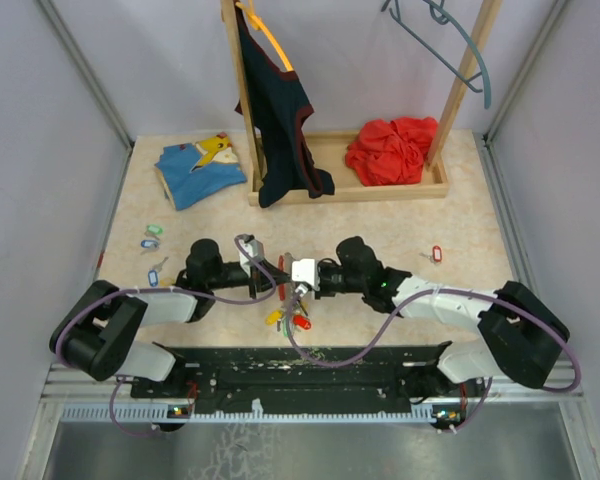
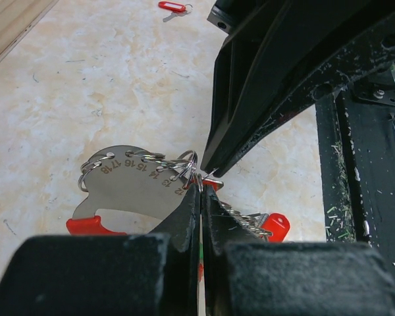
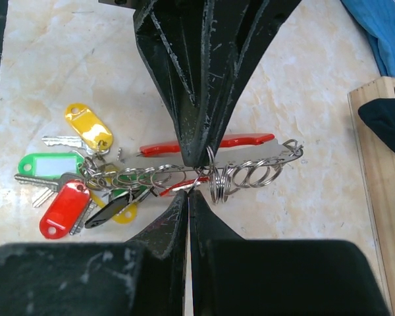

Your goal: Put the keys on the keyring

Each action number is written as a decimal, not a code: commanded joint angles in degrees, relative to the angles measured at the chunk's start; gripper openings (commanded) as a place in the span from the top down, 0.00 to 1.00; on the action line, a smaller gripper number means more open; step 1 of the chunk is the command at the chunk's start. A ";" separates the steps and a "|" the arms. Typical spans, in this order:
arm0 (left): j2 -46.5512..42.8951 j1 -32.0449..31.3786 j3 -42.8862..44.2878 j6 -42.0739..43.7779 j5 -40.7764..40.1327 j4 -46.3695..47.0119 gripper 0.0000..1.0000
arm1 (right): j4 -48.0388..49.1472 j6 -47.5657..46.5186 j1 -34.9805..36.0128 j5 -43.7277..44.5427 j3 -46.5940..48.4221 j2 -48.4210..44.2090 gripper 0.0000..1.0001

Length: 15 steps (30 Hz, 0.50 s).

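Observation:
The keyring is a silver numbered plate with red grips and a row of split rings; it is held up above the table between both grippers. My left gripper is shut on one split ring at the plate's edge. My right gripper comes in from the opposite side, shut on a thin ring wire right beside it. Both tips meet in the top view, left gripper against right gripper. Several keys hang bunched on the rings, with a yellow tag, a green tag and a red tag.
Loose keys lie apart on the table: a red-tagged one to the right, a green-tagged one and blue-tagged ones to the left. A wooden rack base with a hanging dark garment, red cloth and blue cloth stands at the back.

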 commanded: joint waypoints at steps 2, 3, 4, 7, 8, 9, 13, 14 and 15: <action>-0.35 0.14 -0.78 -2.71 -0.93 7.49 1.00 | 4.61 1.01 1.43 -0.88 0.46 1.32 1.00; -0.17 0.09 -0.94 -2.91 -1.31 7.90 1.00 | 4.89 1.06 1.52 -0.94 0.46 1.35 1.00; -0.07 0.14 -1.07 -3.18 -1.52 8.40 1.00 | 5.16 1.08 1.58 -0.95 0.39 1.41 1.00; -0.24 0.14 -1.44 -3.42 -2.40 9.24 1.00 | 5.85 1.14 1.58 0.21 0.10 1.55 1.00; -0.32 0.12 -1.49 -3.33 -2.65 9.19 1.00 | 6.31 1.28 1.63 0.91 -0.23 1.46 1.00; -0.39 0.12 -1.57 -3.19 -2.66 9.10 1.00 | 7.31 1.84 1.57 1.72 -0.53 1.32 1.00; -0.24 0.12 -1.67 -2.78 -2.28 9.15 1.00 | 11.10 4.01 1.57 3.66 -1.74 0.68 1.00; -0.14 0.14 -1.67 -2.76 -2.05 9.23 1.00 | 11.73 4.51 1.57 3.94 -1.92 0.63 1.00; -0.07 0.14 -1.67 -2.76 -1.78 9.36 1.00 | 12.09 4.77 1.59 4.23 -1.93 0.57 1.00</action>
